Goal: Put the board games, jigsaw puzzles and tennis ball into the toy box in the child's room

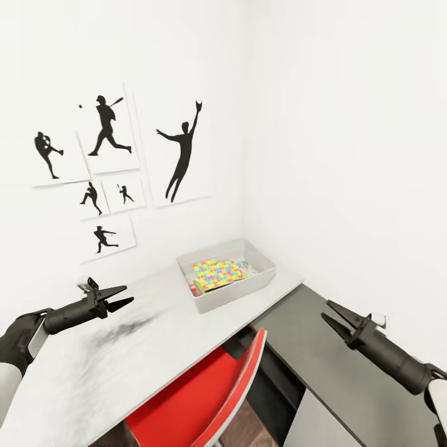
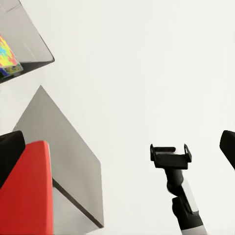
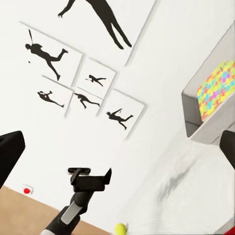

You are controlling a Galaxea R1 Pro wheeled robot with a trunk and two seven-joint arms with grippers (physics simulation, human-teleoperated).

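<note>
The toy box [image 1: 226,273] is sitting at centre frame on the table [image 1: 93,366], a jigsaw puzzle [image 1: 216,273] lying inside. The left gripper [image 1: 121,297] and right gripper [image 1: 329,312] are hovering spread and empty at lower left and lower right, flanking a red chair [image 1: 198,403].

A red chair [image 1: 205,397] is seen tucked partly under the pale desk edge, brown plank flooring [image 1: 245,428] showing beneath it. A darker grey cabinet top [image 1: 335,372] is set beside it along the white wall. A small red-dotted wall fitting [image 3: 28,190] is seen low down.
</note>
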